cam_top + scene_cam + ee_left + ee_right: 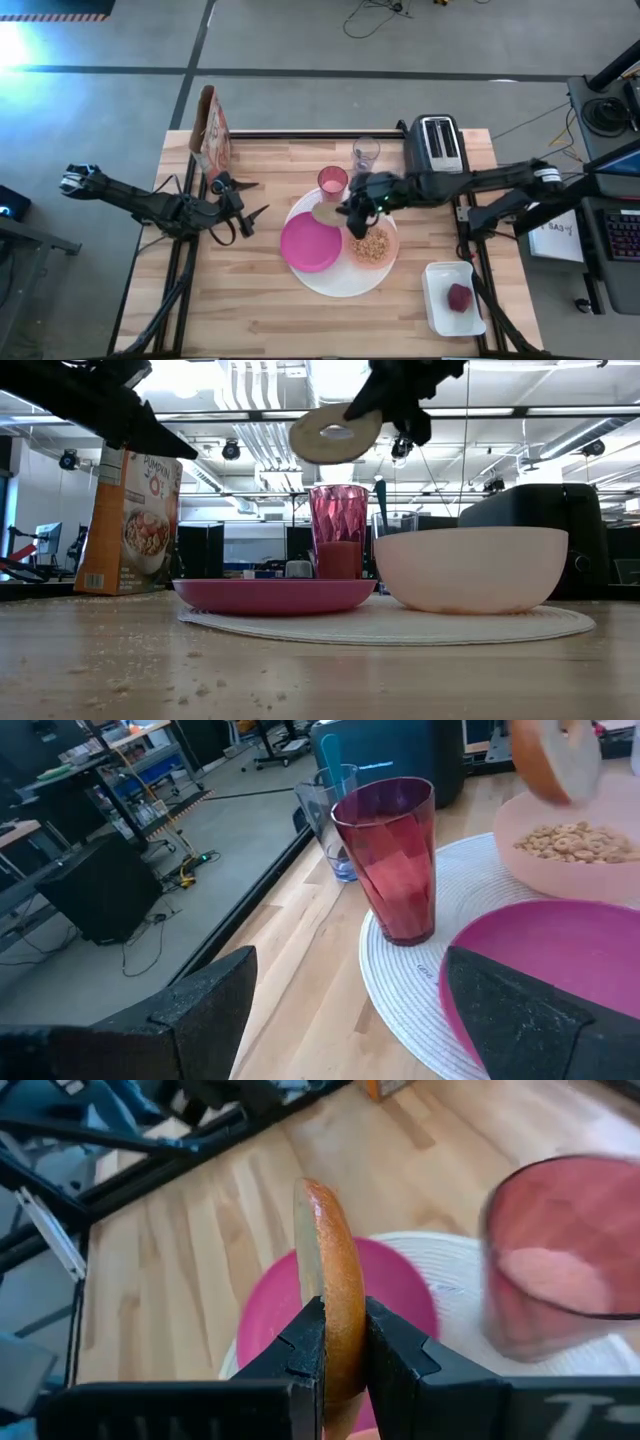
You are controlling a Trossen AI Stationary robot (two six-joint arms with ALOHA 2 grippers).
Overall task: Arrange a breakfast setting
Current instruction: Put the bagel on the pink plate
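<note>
Nearest the table's front edge, in the high view, a dark red fruit [459, 296] lies in a white rectangular tray [440, 310], well apart from the rest of our setting. Beyond it sits the large white round woven placemat-like plate [340, 283], bearing the smaller magenta plate [311, 243] and, beside that, the peach-orange bowl [373, 245], which holds cereal rings. Just inside the white plate's far rim stands the pink translucent cup [332, 181], and just past it a clear tumbler [365, 152]. Farther back we see a black and silver toaster [437, 142] and, at the far left corner, an orange cereal box [211, 131].

We judge the step in hand to be delivering the ring-shaped tan bagel half [335, 435]. Our right gripper [345, 1342] is clamped on the bagel's edge, holding it upright and in the air above the plates, between the cup and the bowl. The right arm stretches in high from the right side, elbow out over the table edge. Next, we would need to carry the bagel over the magenta plate, lower it, and part the fingers without clipping the cup.

Our left gripper [243, 203] waits with fingers spread wide and empty, hovering near the magenta plate's left side.
</note>
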